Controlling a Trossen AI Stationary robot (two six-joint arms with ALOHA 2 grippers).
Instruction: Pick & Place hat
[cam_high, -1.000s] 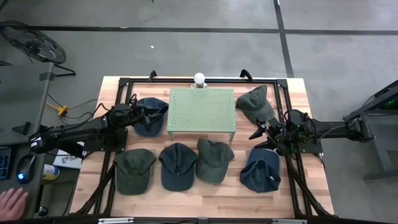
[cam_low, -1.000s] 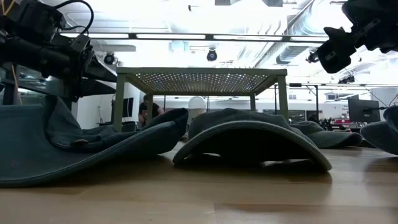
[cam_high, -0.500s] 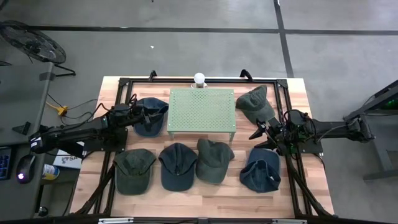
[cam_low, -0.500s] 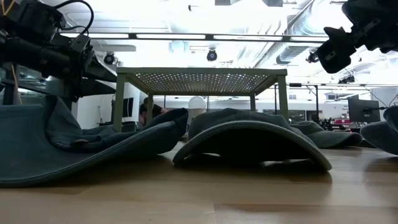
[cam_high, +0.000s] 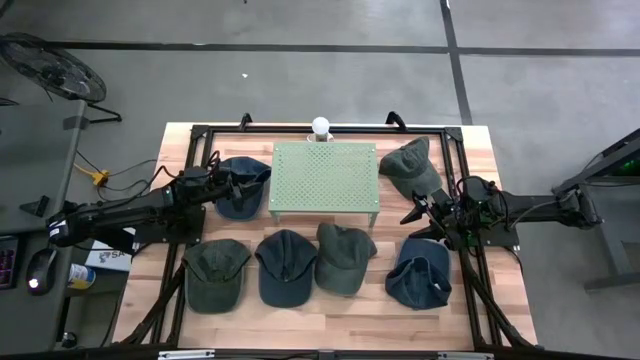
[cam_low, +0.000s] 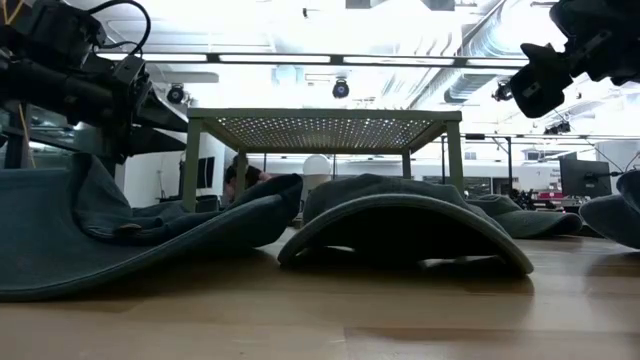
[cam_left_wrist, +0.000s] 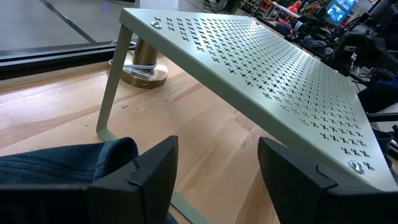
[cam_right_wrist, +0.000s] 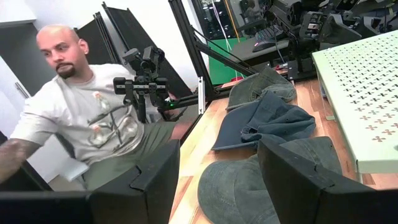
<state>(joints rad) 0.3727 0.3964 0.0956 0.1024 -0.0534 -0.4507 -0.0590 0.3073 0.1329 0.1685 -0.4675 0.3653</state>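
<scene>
High view: 6 hats on the desk (cam_high: 300, 318), 3 blue, 3 green, around 1 green perforated stand (cam_high: 324, 178). Left tool (cam_high: 232, 187), jaws apart and empty, over blue hat (cam_high: 240, 188), brim toward front edge. Right tool (cam_high: 418, 215) open, empty, between 2 hats.

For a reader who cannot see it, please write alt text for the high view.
Six caps lie on a wooden table around a green perforated stand: three in a front row, one at each side, one front right. The left gripper hangs open over the blue cap left of the stand; the right gripper hangs open between two caps.
</scene>
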